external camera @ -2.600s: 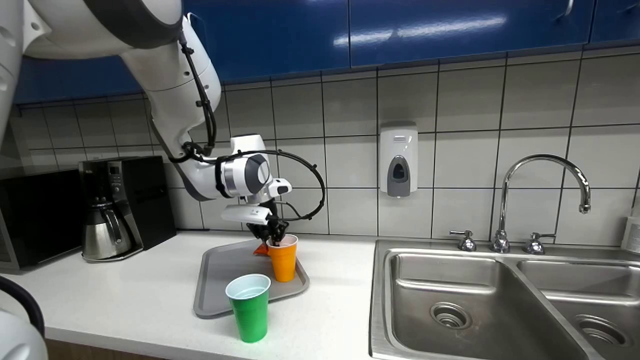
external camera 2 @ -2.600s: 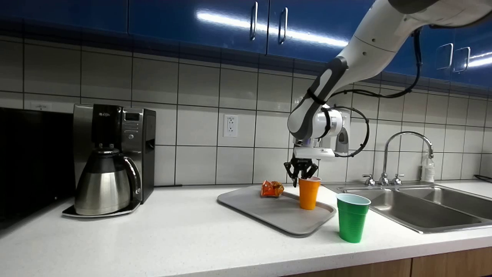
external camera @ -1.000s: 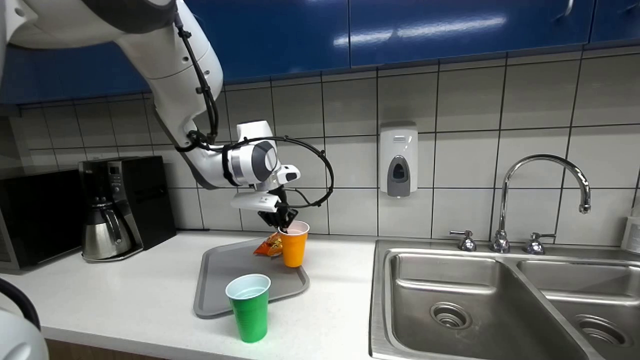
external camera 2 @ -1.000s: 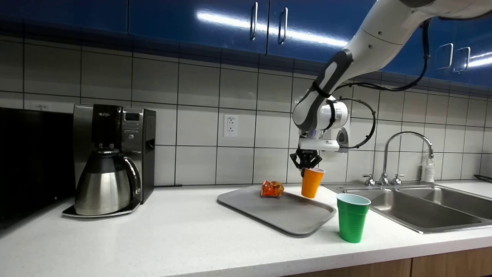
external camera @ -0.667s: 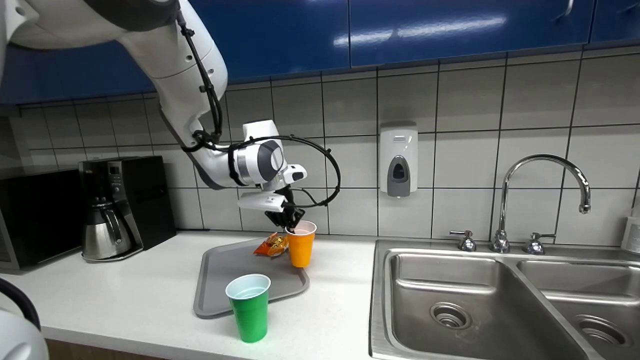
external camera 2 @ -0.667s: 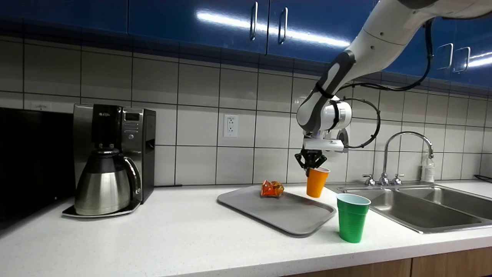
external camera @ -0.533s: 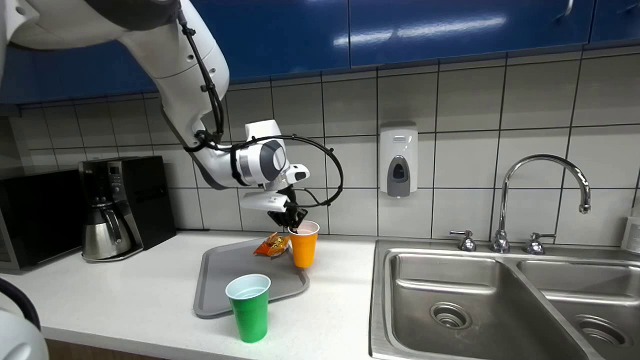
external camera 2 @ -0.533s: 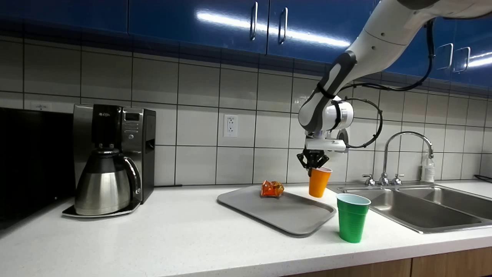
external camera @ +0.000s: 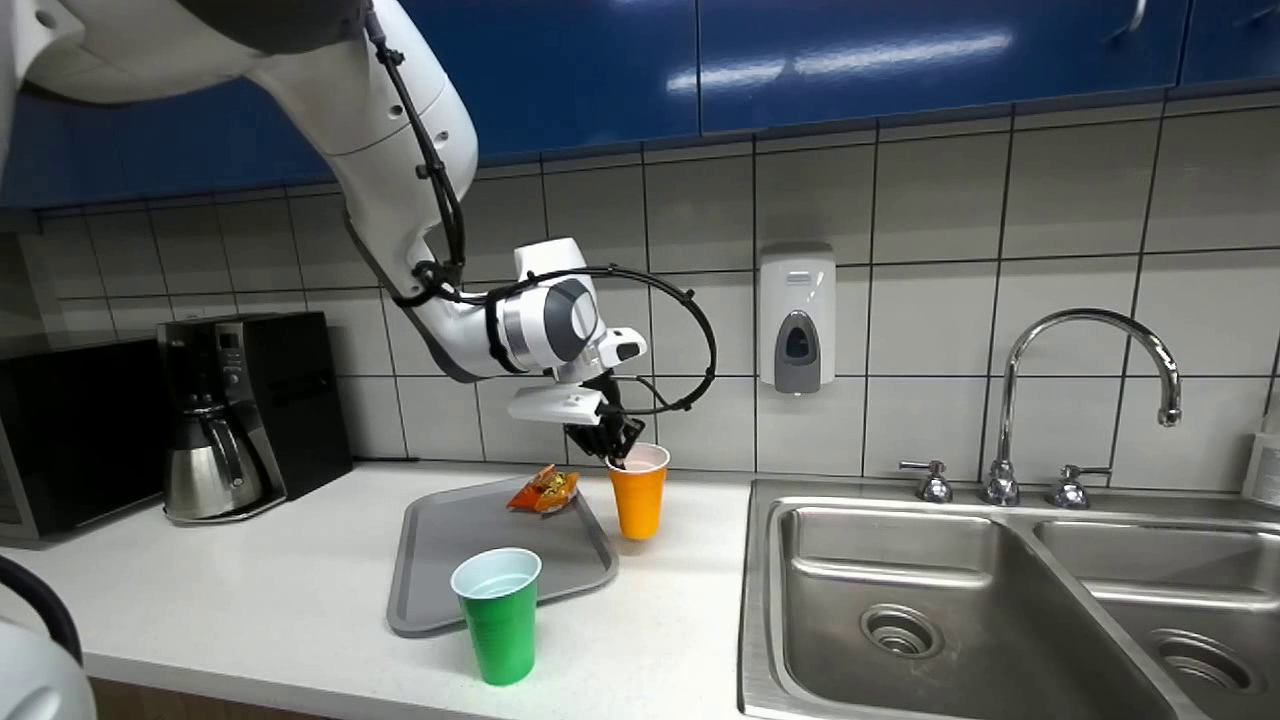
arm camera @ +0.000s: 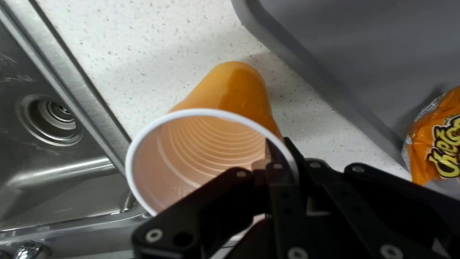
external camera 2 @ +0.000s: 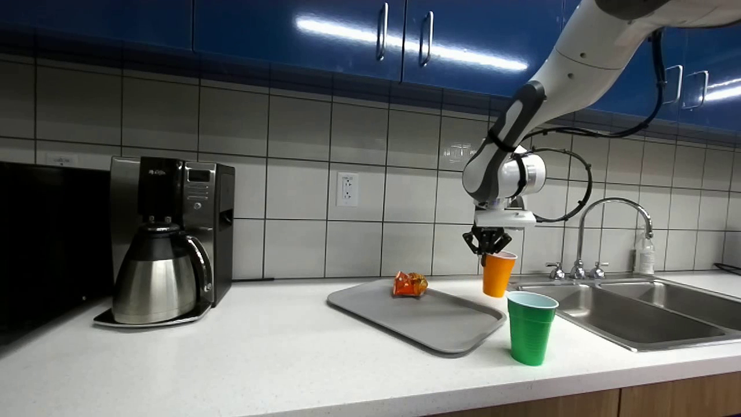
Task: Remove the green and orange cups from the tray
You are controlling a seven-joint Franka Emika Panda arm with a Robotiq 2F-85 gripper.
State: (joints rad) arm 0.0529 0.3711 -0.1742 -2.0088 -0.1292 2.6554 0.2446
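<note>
In an exterior view: green cup [external camera: 501, 620] stood on counter [external camera: 250, 590], off tray [external camera: 470, 545]; done. In an exterior view: orange cup [external camera 2: 499, 275] held tilted, clear of tray. Wrist: pinched by gripper [arm camera: 278, 151] over counter; set-down, release likely left.

My claw [external camera 2: 487, 256] shows matt finish; orange cup [external camera 2: 499, 278] and green cup [external camera 2: 531, 333], smooth plastic; tray [external camera 2: 417, 318], matt; worktop [external camera 2: 249, 353], smooth; sink [external camera: 762, 600], shiny metal; snack bag [arm camera: 436, 140], glossy, crinkled.
</note>
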